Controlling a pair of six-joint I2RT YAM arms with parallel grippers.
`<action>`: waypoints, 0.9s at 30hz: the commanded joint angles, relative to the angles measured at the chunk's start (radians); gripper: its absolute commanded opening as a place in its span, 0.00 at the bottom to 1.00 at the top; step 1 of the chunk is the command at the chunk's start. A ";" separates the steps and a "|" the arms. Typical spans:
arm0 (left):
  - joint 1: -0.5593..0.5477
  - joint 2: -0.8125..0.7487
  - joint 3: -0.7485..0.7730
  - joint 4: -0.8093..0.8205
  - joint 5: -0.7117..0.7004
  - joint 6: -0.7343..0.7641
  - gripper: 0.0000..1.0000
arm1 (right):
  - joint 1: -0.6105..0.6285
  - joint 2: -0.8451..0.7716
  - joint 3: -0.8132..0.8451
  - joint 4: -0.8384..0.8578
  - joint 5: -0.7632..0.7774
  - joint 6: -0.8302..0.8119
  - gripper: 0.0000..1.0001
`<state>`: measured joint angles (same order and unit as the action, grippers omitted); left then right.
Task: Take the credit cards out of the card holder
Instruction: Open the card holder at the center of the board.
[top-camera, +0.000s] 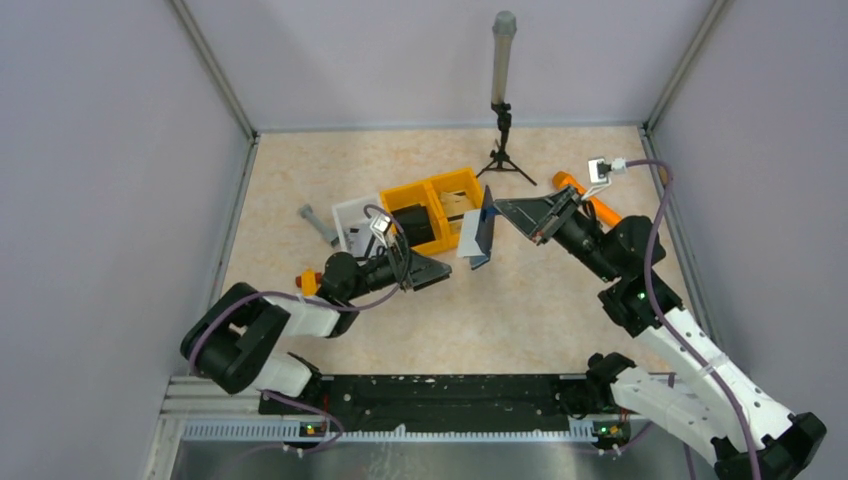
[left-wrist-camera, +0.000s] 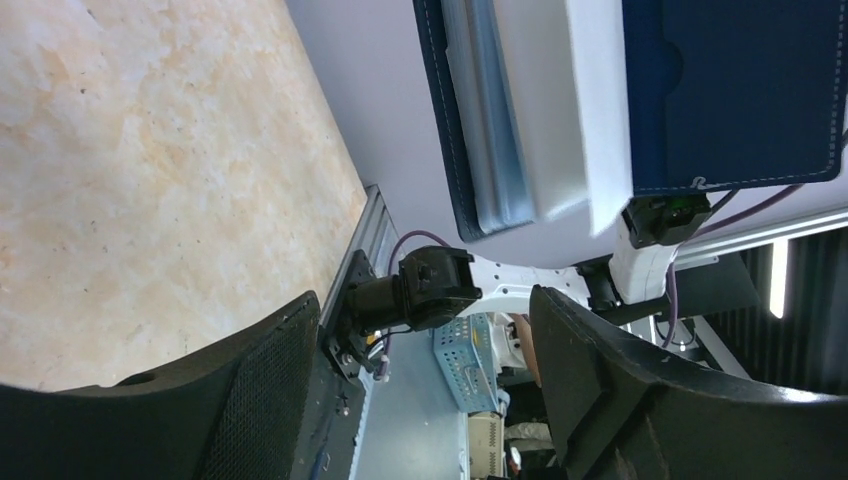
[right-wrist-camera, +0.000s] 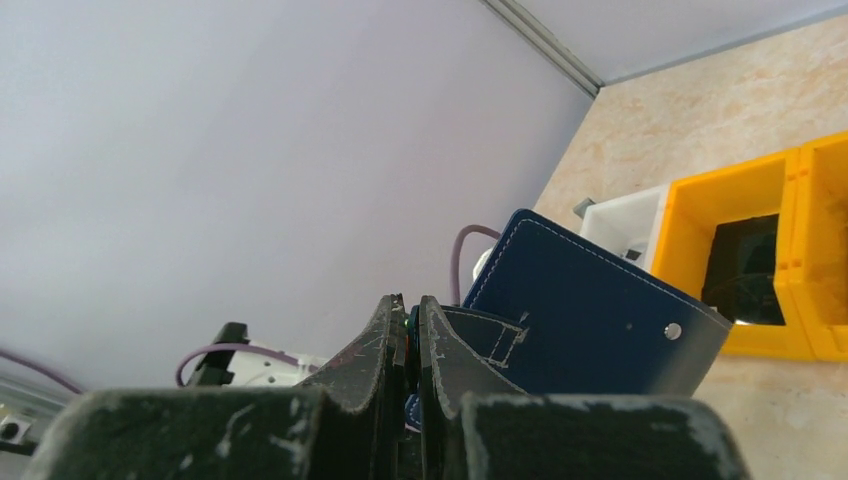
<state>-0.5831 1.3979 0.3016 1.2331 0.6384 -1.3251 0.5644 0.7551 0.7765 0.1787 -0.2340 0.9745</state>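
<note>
My right gripper (top-camera: 499, 205) holds the navy card holder (top-camera: 484, 238) upright in the air above the middle of the table. In the right wrist view its fingers (right-wrist-camera: 411, 312) are pressed shut on the strap edge of the card holder (right-wrist-camera: 590, 325). A thin dark sliver shows between them; I cannot tell what it is. My left gripper (top-camera: 442, 270) stands open just left of the holder, nothing between its jaws. The left wrist view shows the gripper (left-wrist-camera: 425, 300) below the opened card holder (left-wrist-camera: 735, 95), with pale inner pockets (left-wrist-camera: 500, 120). No credit cards can be told apart from the pockets.
A yellow two-compartment bin (top-camera: 405, 191) with a black block (top-camera: 412, 226) sits behind the holder, a white tray (top-camera: 352, 213) to its left. A grey bolt (top-camera: 318, 224) and a small orange block (top-camera: 306, 282) lie left. A tripod post (top-camera: 502, 100) stands at the back.
</note>
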 joint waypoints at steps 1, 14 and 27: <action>-0.004 0.075 0.045 0.260 0.041 -0.101 0.78 | -0.008 0.014 0.068 0.128 -0.031 0.055 0.00; -0.020 0.146 0.082 0.385 0.049 -0.167 0.83 | -0.007 0.046 0.068 0.190 -0.078 0.111 0.00; -0.030 0.178 0.117 0.375 0.050 -0.180 0.82 | -0.008 0.042 0.067 0.209 -0.098 0.137 0.00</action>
<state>-0.6052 1.5661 0.3862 1.4845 0.6697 -1.4769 0.5644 0.8124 0.7937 0.3096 -0.3119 1.0893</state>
